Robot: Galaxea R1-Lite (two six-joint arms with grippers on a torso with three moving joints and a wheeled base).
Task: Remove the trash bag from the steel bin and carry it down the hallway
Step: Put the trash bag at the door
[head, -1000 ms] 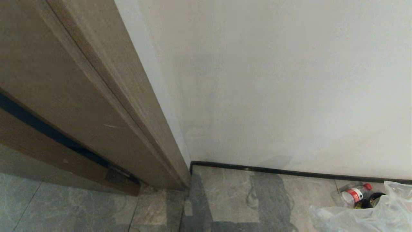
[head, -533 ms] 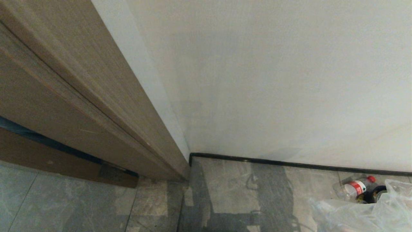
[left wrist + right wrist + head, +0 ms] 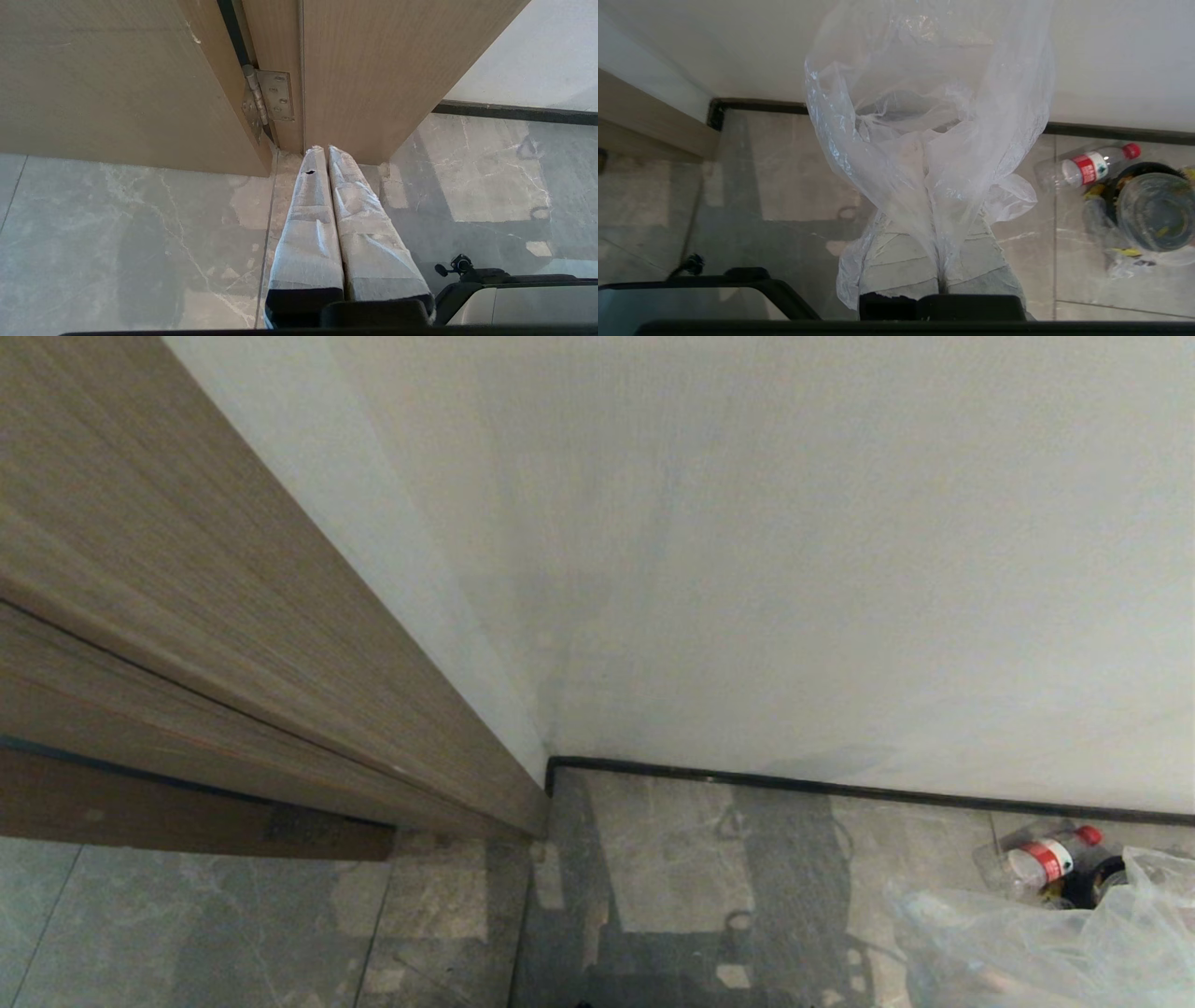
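While the right gripper [image 3: 930, 186] is clamped on the clear bag [image 3: 924, 121], which drapes over its fingers above the grey tiles [image 3: 784, 186], the left gripper [image 3: 322, 151] hangs empty with fingers pressed together near a door hinge [image 3: 268, 95]. Farther off, a bottle [image 3: 1087, 168] lies by the black baseboard [image 3: 840, 791] under the white wall [image 3: 794, 569].
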